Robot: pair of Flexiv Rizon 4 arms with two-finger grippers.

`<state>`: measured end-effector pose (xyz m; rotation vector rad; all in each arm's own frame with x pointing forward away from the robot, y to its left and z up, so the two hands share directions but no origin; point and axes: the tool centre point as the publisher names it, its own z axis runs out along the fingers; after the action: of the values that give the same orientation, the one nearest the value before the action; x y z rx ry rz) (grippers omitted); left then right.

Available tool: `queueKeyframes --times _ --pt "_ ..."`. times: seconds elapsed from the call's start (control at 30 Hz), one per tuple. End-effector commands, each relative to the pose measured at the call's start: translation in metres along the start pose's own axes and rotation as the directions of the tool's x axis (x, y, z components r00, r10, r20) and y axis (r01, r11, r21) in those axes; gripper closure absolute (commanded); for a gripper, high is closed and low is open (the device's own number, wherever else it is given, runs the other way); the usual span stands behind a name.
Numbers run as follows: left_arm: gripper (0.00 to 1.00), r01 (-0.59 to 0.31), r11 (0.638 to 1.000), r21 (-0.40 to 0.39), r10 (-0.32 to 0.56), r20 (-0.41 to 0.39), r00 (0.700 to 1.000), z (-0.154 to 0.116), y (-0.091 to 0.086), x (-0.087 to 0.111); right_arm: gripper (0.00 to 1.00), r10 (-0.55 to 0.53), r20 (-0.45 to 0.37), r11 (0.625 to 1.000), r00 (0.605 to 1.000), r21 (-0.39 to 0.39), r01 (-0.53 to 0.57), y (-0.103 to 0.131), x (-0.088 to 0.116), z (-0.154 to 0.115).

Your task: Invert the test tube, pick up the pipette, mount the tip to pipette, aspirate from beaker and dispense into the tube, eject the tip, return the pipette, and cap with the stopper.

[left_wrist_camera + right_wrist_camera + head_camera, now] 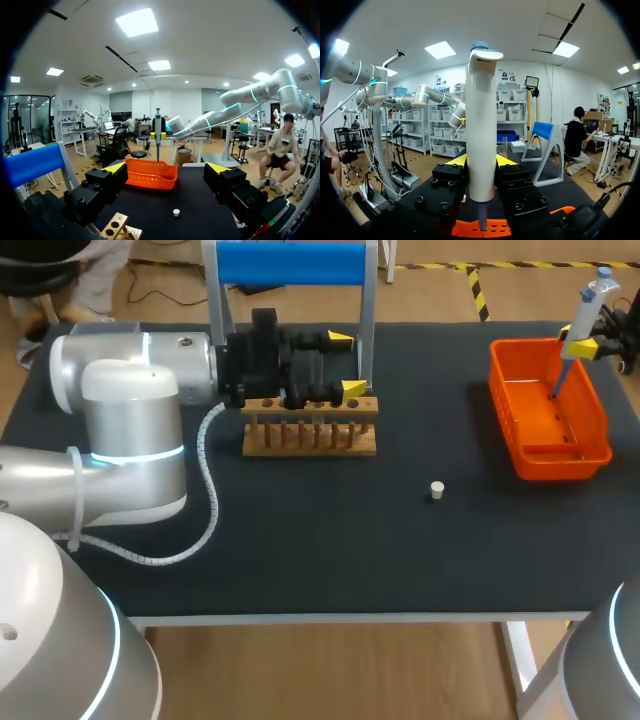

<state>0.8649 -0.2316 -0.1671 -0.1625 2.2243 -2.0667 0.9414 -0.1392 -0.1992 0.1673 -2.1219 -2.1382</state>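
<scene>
The black table (300,540) carries two containers. The larger is the orange basket (548,415) near the right edge. The pipette (583,315) hangs upright over it, its thin lower end pointing down between the basket's walls. The right gripper (575,340) is closed around the pipette's body. The smaller container is the wooden tube rack (310,425) at mid-table, in front of the blue stand (290,262). I cannot tell whether its holes hold anything. The left gripper (346,364) sits well above the rack, toward its front side, fingers spread wide with nothing between them. A small white stopper (436,489) lies alone between rack and basket.

The right wrist view shows the grip plainly: both yellow-tipped fingers (456,160) press the pipette's white barrel from opposite sides, with the basket's orange rim under it. The left wrist view shows a corner of the rack under its own gripper, and the stopper, basket and pipette ahead.
</scene>
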Motion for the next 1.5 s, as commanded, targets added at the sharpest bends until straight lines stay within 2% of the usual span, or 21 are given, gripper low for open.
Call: queueKeyframes --times 0.03,0.7,0.87,1.0,1.1,1.17,1.27,1.5 --pt "0.0 -0.001 1.0 0.004 0.001 0.004 1.0 0.0 0.001 0.001 1.0 0.0 -0.005 1.0 1.0 0.0 0.0 0.0 -0.001 -0.002" --pt "0.0 -0.001 1.0 0.004 0.001 0.004 1.0 0.0 0.001 0.001 1.0 0.0 -0.005 1.0 1.0 0.0 0.0 0.0 -0.001 -0.002" --pt "0.0 -0.001 1.0 0.004 0.001 0.004 1.0 0.0 0.001 0.001 1.0 0.008 0.005 1.0 1.0 -0.009 -0.008 0.013 0.017 0.04" --pt "0.0 -0.001 1.0 0.004 0.001 0.004 1.0 0.0 0.001 0.001 1.0 0.013 -0.026 1.0 1.0 -0.007 -0.013 0.019 0.032 0.084" --pt "0.0 -0.001 1.0 0.004 0.001 0.004 1.0 0.0 0.001 0.001 1.0 0.014 -0.035 1.0 0.999 0.009 -0.014 0.017 0.04 0.117" --pt "0.0 -0.001 1.0 0.004 0.001 0.004 1.0 0.0 0.001 0.001 1.0 0.03 -0.013 0.999 0.999 0.013 -0.029 0.015 0.041 0.135" --pt "0.0 -0.001 1.0 0.004 0.001 0.004 1.0 0.0 0.001 0.001 1.0 -0.009 0.007 0.999 1.0 0.036 0.009 0.011 0.046 0.162" --pt "0.0 -0.001 1.0 0.004 0.001 0.004 1.0 0.0 0.001 0.001 1.0 -0.07 0.048 0.996 0.996 0.052 0.067 0.004 0.061 0.207"
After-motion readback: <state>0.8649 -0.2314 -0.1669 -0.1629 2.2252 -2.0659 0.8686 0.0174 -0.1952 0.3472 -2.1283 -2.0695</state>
